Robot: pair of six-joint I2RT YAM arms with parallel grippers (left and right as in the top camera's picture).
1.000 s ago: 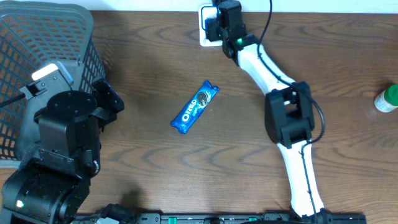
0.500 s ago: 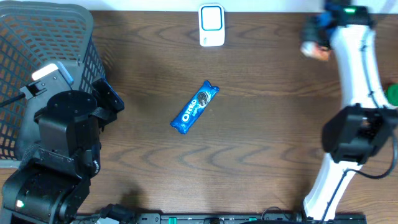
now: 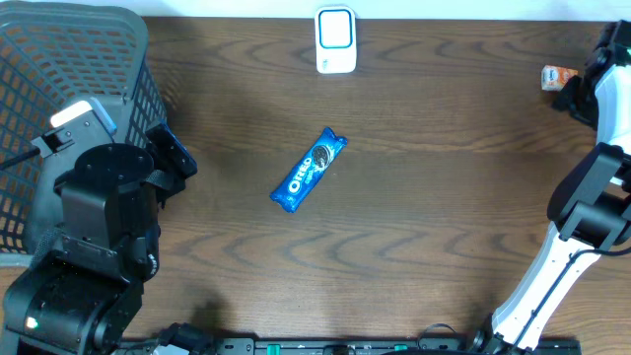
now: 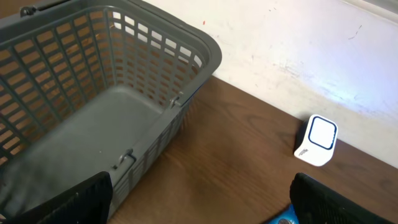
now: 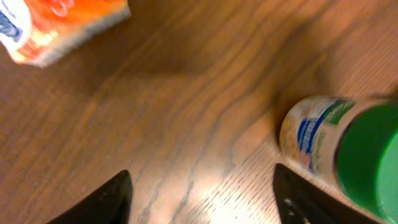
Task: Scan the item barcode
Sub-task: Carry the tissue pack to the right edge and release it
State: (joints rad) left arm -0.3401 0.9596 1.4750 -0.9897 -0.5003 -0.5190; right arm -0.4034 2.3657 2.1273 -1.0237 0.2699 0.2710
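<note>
Oreo pack (image 3: 310, 170) was found mid-table, long axis laid diagonally, near-left to far-right, well left of the right gripper (image 5: 202, 199), which was held apart and empty at the far-right corner by orange pack (image 3: 558, 77) and bottle (image 5: 336, 155). Left gripper (image 4: 199, 199), also apart and empty, was judged nearer. Scanner (image 3: 335, 41) was seen mid far edge.

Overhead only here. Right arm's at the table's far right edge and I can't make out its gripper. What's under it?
Observer: Right wrist view shows a green-capped bottle close beside one finger, not between the two.
Operator: Holding anything?
Observer: No. The right gripper is open, with only bare table between its fingers.
Operator: Left one?
Observer: The left gripper is open too, and its camera looks toward the white scanner.
</note>
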